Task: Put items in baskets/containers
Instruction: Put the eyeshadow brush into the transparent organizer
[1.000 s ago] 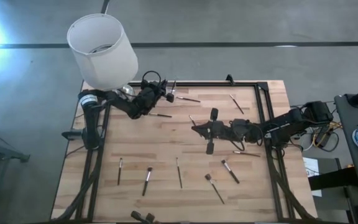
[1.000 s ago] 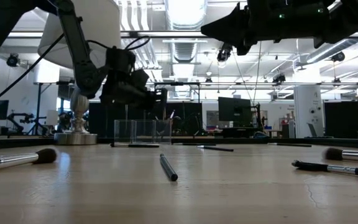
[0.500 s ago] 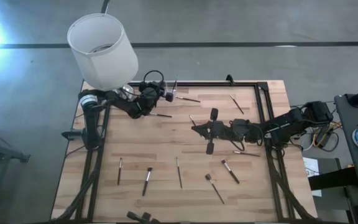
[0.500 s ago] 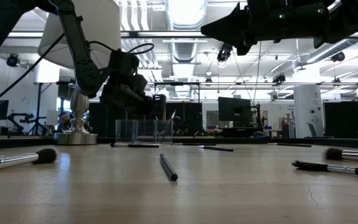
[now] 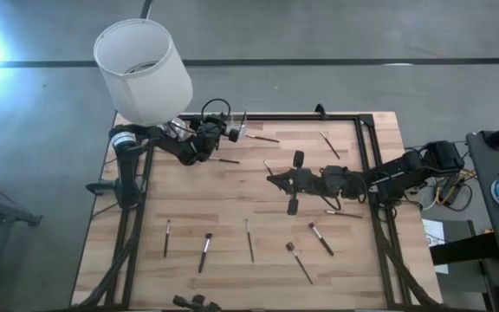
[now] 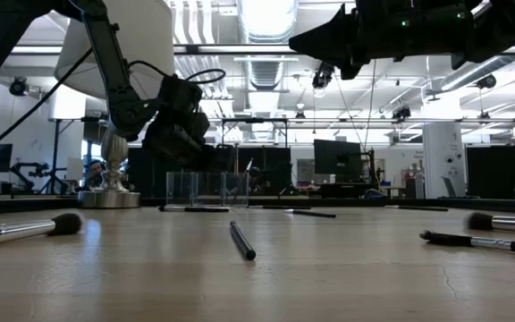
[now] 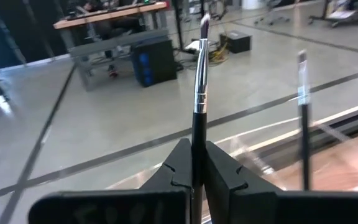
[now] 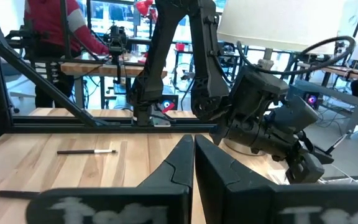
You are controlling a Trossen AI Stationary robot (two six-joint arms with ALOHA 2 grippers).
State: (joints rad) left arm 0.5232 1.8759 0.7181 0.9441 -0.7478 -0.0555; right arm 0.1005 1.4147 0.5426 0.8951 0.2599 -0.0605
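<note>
Clear plastic holder, left of centre in the low view, sits below the left gripper pinching a brush upright; any tilt risks missing a compartment.

This is looking like a robotics lab or workshop set in a large open industrial hall. A polished grey concrete floor with dark seam lines is spreading around the wooden table, which is sitting in a black metal frame. Overhead, exposed ducts and strip lights are running across a high ceiling. Workbenches loaded with equipment are standing further back, a monitor is facing the table, and a person in a red jacket is working at a bench beside more hardware.
</note>
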